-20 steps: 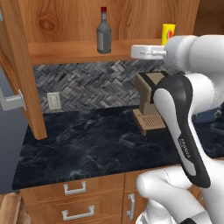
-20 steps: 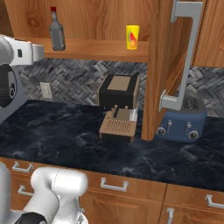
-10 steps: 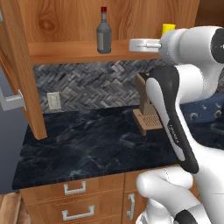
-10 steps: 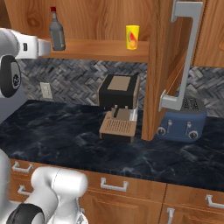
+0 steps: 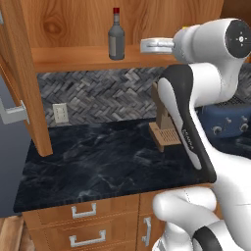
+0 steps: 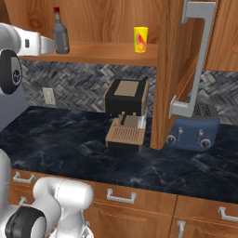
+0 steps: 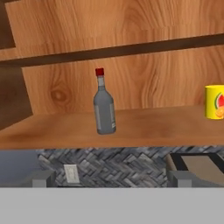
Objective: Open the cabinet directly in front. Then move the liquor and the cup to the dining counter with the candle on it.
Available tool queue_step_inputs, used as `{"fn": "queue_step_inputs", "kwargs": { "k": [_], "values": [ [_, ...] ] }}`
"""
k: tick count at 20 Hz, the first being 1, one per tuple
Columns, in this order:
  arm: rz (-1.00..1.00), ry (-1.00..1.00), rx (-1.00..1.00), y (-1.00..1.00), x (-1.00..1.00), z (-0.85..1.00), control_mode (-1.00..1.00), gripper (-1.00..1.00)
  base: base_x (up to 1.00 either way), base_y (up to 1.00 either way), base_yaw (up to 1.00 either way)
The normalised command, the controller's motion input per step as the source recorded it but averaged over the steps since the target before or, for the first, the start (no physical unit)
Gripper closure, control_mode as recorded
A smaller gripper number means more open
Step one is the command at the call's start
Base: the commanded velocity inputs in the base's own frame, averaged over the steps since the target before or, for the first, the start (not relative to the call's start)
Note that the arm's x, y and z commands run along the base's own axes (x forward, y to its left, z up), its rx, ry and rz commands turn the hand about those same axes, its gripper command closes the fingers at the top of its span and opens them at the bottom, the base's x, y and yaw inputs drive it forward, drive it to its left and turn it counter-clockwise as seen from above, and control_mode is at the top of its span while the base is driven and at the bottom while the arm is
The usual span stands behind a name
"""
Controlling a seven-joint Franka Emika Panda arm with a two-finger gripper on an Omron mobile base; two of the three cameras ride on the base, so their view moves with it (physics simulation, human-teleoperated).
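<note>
The cabinet stands open, its left door (image 5: 22,73) and right door (image 6: 174,69) swung out toward me. On its lower shelf (image 7: 144,127) the liquor (image 7: 104,105) stands upright, grey with a red cap. The yellow cup (image 7: 215,102) is farther right on the same shelf. My gripper (image 7: 112,179) is open and empty, in front of the shelf edge and facing the liquor, a short way from it. From the side, the liquor (image 6: 60,32) is just beyond my white hand (image 6: 42,45), and the cup (image 6: 140,39) stands apart. The dining counter is out of view.
Below the shelf a black-and-tan coffee machine (image 6: 126,111) sits on the dark marble counter (image 6: 69,148). A blue toaster (image 6: 193,128) is behind the right door's long silver handle (image 6: 195,60). Both open doors jut out over the counter. Drawers (image 5: 86,211) run below.
My hand has risen a little and come closer to the shelf, now level with the liquor. The jaws have stayed wide. Bottle and cup have not moved.
</note>
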Motion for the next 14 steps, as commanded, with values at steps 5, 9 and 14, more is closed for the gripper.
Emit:
{"fn": "queue_step_inputs", "kwargs": {
  "k": [5, 9, 14],
  "values": [
    [0.00, 0.01, -0.04, 0.05, 0.26, 0.00, -1.00, -1.00, 0.00, 0.00, 0.00],
    [0.00, 0.02, -0.07, 0.09, 0.30, 0.00, -1.00, -1.00, 0.00, 0.00, 0.00],
    [0.00, 0.14, -0.06, 0.15, 0.34, 0.00, -1.00, -1.00, 0.00, 0.00, 0.00]
  ]
}}
